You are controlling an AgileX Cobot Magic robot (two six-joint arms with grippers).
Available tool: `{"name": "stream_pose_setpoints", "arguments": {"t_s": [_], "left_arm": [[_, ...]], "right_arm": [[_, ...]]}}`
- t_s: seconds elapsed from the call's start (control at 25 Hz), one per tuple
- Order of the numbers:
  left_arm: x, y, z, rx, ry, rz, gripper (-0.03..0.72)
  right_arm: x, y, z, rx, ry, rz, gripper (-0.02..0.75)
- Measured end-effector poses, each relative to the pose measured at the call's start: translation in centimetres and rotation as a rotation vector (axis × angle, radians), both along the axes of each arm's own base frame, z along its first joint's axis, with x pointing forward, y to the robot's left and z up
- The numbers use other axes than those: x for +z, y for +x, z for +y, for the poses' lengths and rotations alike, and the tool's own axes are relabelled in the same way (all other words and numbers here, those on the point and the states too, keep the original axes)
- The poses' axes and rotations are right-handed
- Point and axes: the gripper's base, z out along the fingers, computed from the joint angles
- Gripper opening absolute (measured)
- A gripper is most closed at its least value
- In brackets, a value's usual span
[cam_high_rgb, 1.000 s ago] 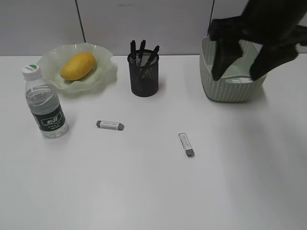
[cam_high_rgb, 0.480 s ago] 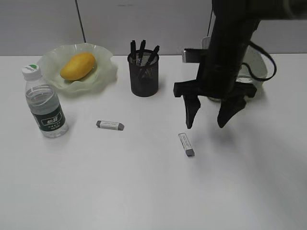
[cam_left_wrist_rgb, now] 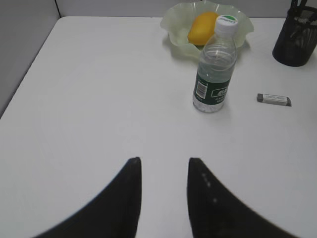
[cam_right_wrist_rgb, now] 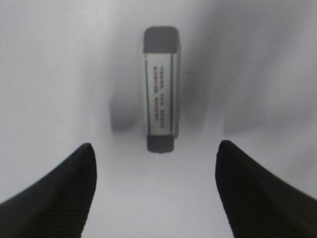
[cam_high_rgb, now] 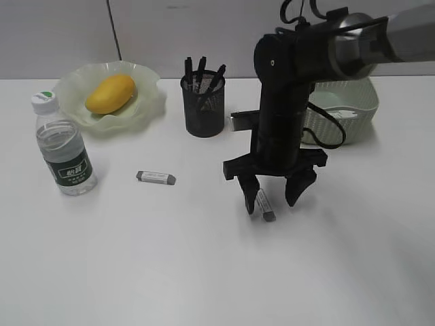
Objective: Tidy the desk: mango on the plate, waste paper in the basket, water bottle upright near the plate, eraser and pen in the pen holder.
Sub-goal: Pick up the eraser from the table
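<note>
Mango (cam_high_rgb: 110, 94): yellow-orange. Plate (cam_high_rgb: 146, 107): pale translucent green. Pen holder (cam_high_rgb: 203, 105): black mesh. Basket (cam_high_rgb: 340, 122): sage-green, woven-look. Erasers (cam_right_wrist_rgb: 160, 88) (cam_high_rgb: 155, 177): grey-tipped, white-sleeved.

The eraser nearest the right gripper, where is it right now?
In the exterior view the eraser lies flat on the desk, right of centre, between the open right gripper's fingertips, in front of the pen holder.

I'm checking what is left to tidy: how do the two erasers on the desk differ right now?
The right eraser lies between the open jaws of the right gripper; the left eraser lies out in the open with no gripper near it. In the exterior view the right eraser points towards the camera, while the left eraser lies crosswise. Both are small grey-and-white bars lying flat on the desk, neither yet in the pen holder.
</note>
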Motion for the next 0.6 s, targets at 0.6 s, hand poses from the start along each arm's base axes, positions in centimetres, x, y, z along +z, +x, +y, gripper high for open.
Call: {"name": "stream_pose_setpoints", "arguments": {"t_s": [0.6], "left_arm": [[0.0,0.0,0.0,0.0,0.0,0.0,0.246]], "right_arm": [[-1.5,1.9,0.8,0.01,0.016,-0.084,0.533]]}}
